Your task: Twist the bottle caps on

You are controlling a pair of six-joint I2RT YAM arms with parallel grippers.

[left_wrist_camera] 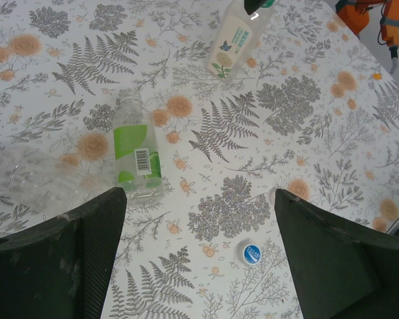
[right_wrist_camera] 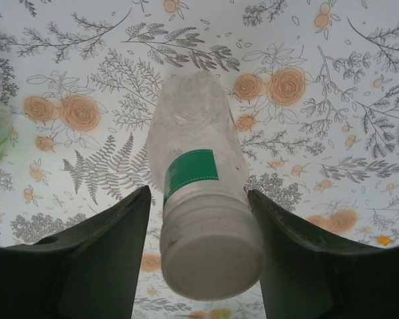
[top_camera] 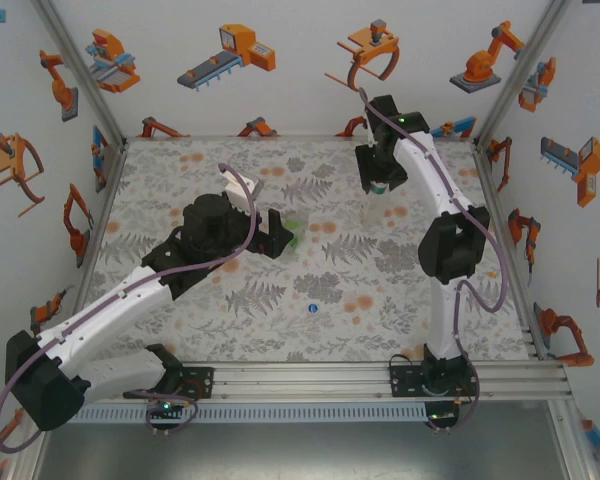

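My right gripper (right_wrist_camera: 199,193) is open around the white cap (right_wrist_camera: 211,259) of an upright clear bottle (right_wrist_camera: 193,126) with a green band. A gap shows at the left finger, while the right finger is close beside the cap. From above, this bottle (top_camera: 379,190) stands at the back right under that gripper (top_camera: 380,172). My left gripper (left_wrist_camera: 198,196) hangs open and empty over the mat. A blue cap (left_wrist_camera: 251,253) lies on the mat below it, nearer the right finger. A clear bottle with a green label (left_wrist_camera: 137,151) is just beyond the left finger. Another clear bottle (left_wrist_camera: 26,179) lies to its left.
The patterned mat (top_camera: 230,300) covers the table, and the blue cap (top_camera: 311,309) lies on it in front of centre. Walls close in the left, back and right sides. The arm bases sit on a rail (top_camera: 310,378) at the near edge.
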